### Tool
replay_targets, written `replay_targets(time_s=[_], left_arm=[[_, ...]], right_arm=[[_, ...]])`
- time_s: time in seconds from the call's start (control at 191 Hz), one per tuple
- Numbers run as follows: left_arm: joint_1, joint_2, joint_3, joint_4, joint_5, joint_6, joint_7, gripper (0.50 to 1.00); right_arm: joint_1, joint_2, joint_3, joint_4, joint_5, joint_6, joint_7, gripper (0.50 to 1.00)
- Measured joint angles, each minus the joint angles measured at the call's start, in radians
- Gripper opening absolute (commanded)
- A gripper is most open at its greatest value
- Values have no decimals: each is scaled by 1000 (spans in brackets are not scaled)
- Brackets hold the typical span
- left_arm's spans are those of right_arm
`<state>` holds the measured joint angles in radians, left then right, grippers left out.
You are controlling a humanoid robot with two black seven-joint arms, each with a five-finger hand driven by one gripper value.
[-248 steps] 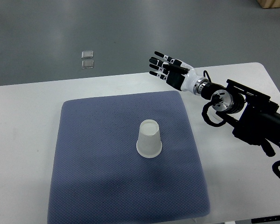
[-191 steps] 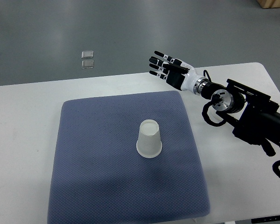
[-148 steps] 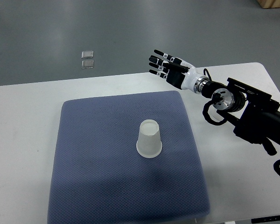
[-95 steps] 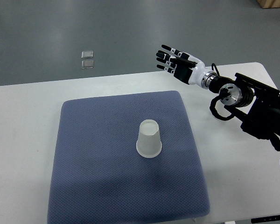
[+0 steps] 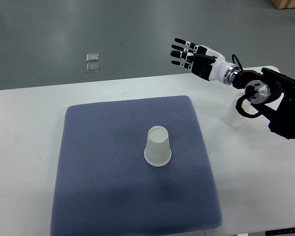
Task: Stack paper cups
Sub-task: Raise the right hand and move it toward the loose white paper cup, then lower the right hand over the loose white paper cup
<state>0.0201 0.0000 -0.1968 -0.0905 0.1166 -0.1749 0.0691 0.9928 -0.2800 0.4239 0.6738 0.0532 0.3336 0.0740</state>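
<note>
An upside-down paper cup (image 5: 158, 146) stands near the middle of the blue mat (image 5: 103, 196) on the white table (image 5: 24, 118). A second cup (image 5: 234, 117) stands on the bare table right of the mat, partly hidden by the right arm. The right hand (image 5: 194, 56) hovers above the table's far edge, fingers (image 5: 179, 50) spread wide, holding nothing
</note>
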Motion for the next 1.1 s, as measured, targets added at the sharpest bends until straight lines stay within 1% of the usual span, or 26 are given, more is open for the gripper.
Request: replay_targets(time_s=[0.121,0.299,0.352,0.415,0.493,0.598,0.708,0.771,0.866,0.955,1.002,1.102], left_arm=[[0,0,0,0,0,0,0,1000],[0,0,0,0,0,0,0,1000],[0,0,0,0,0,0,0,1000],[0,0,0,0,0,0,0,1000],[0,0,0,0,0,0,0,1000],[0,0,0,0,0,0,0,1000],[0,0,0,0,0,0,0,1000],[0,0,0,0,0,0,0,1000],[0,0,0,0,0,0,0,1000],[0,0,0,0,0,0,0,1000],[0,0,0,0,0,0,0,1000],[0,0,0,0,0,0,0,1000]], right_arm=[[-3,-81,9,108,-106,2,0,926],[23,-198,7,346,-295,10,-2,924],[30,-220,1,391,-376,11,-2,924],[34,-249,-5,419,-479,19,-2,924],[36,-286,-9,428,-610,54,-2,924],[37,-342,-13,421,-770,126,-2,924],[38,-397,-25,389,-910,207,1,924],[38,-412,-30,366,-988,231,7,924],[34,-439,-33,348,-1097,240,10,924],[26,-455,-35,340,-1181,230,16,924],[20,-457,-37,334,-1208,218,18,924],[7,-455,-57,312,-1234,168,19,921]])
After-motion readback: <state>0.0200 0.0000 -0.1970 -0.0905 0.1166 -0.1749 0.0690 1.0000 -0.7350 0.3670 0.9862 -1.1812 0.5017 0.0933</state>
